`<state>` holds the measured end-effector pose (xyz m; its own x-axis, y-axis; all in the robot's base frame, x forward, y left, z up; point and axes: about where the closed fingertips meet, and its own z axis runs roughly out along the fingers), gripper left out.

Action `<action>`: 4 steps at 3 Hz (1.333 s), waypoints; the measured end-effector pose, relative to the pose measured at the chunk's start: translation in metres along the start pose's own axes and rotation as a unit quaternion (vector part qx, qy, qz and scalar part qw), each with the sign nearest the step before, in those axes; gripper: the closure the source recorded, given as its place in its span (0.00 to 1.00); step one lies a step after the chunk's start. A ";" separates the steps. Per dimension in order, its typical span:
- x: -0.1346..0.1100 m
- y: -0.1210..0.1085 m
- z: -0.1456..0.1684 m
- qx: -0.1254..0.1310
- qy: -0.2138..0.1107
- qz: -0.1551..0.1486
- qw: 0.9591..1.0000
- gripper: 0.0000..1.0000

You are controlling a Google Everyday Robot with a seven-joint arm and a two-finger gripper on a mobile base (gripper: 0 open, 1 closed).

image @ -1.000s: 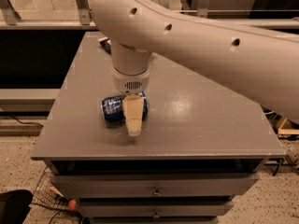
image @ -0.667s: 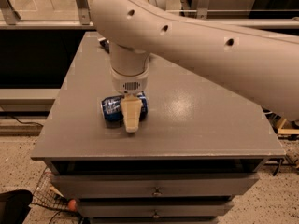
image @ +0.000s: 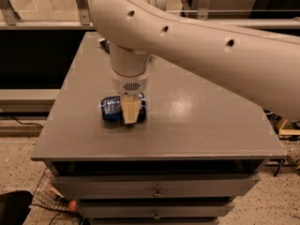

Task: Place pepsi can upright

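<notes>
The pepsi can (image: 110,109) is dark blue with white markings and lies on its side on the grey table (image: 197,125), left of the middle and toward the front. My gripper (image: 131,115) hangs straight down from the big white arm (image: 197,46) and is low over the can's right half. Its tan front part covers that end of the can, which stays on the table.
A small dark object (image: 104,43) sits at the far edge of the table, partly hidden behind the arm. The table's front edge is close to the can. Drawers (image: 154,191) are below the top. A wire basket (image: 47,196) stands on the floor at lower left.
My gripper has come down lower over the can and shifted slightly left. The can has stayed in place, lying on its side.
</notes>
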<state>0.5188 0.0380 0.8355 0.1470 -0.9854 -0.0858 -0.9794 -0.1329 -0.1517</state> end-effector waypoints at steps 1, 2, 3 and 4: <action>0.000 0.000 0.000 0.000 0.000 0.000 1.000 0.93; 0.000 0.000 0.000 0.001 0.000 -0.001 1.000 1.00; 0.000 0.000 0.000 0.001 0.000 -0.001 1.000 1.00; 0.001 -0.002 -0.020 0.007 -0.038 -0.004 0.999 1.00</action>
<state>0.5185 0.0351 0.8559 0.1651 -0.9734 -0.1586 -0.9762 -0.1383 -0.1672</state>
